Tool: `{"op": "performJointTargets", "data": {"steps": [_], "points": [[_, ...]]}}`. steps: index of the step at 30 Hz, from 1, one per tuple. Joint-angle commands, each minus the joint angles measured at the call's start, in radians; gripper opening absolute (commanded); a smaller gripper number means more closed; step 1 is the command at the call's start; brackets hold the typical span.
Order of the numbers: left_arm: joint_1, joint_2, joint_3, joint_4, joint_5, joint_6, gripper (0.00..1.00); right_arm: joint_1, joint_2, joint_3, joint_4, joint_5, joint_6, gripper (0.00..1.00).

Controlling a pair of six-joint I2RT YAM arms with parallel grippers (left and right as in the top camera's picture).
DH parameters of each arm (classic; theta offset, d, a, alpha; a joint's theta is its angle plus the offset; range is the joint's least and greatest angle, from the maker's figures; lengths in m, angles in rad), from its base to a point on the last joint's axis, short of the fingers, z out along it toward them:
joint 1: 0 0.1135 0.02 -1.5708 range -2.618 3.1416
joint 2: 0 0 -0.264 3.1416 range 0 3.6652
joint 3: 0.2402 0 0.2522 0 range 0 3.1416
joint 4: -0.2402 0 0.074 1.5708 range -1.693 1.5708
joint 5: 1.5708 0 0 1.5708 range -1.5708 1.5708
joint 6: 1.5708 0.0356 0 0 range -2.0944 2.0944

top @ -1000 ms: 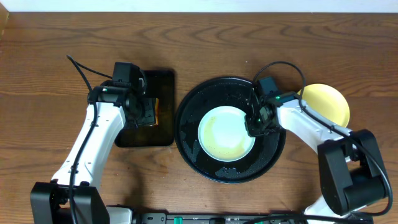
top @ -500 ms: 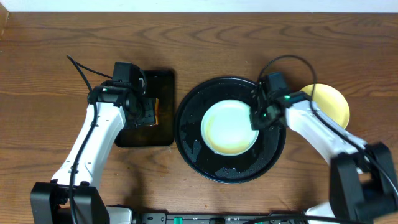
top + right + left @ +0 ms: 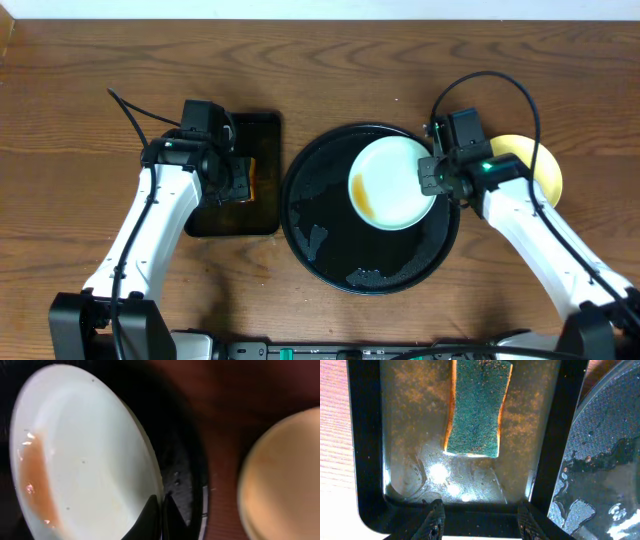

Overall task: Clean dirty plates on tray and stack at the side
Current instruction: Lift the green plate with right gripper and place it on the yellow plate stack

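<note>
One whitish plate (image 3: 385, 182), pinched by the right gripper (image 3: 429, 178), now tilted, further right on the tray (image 3: 305, 225)

1. A robot test bench, seemingly a lab: a left arm (image 3: 140, 228) and a right arm (image 3: 545, 230), white and black, stand at one wood-grain table (image 3: 60, 80), with black cables (image 3: 487, 74) looping from them.
2. The kitchen things look like props: a wet round tray (image 3: 330, 250), a whitish plate (image 3: 395, 180), and a sponge (image 3: 477, 410) in a rectangular tray (image 3: 367, 435).
3. A bare white wall (image 3: 320, 8) borders the table.
</note>
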Motion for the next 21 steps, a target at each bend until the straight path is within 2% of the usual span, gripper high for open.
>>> {"op": "performJointTargets", "data": {"steps": [1,9,11,12,16,21], "points": [[0.002,0.001,-0.002,0.001,-0.002,-0.013,0.49,0.007,-0.079,0.002,0.026,0.077,-0.084,0.01],[0.002,0.001,-0.002,0.003,-0.002,-0.013,0.49,0.123,-0.157,0.002,0.047,0.325,-0.152,0.01],[0.002,0.002,-0.002,0.004,-0.002,-0.013,0.49,0.175,-0.157,0.002,0.043,0.462,-0.153,0.01],[0.002,0.002,-0.002,0.004,-0.002,-0.013,0.49,0.233,-0.157,0.002,0.048,0.59,-0.153,0.01],[0.002,0.001,-0.002,0.009,-0.002,-0.013,0.49,0.35,-0.157,0.002,0.072,0.774,-0.153,0.01],[0.002,0.002,-0.002,0.01,-0.002,-0.013,0.49,0.47,-0.157,0.002,0.108,0.841,-0.18,0.01]]}}
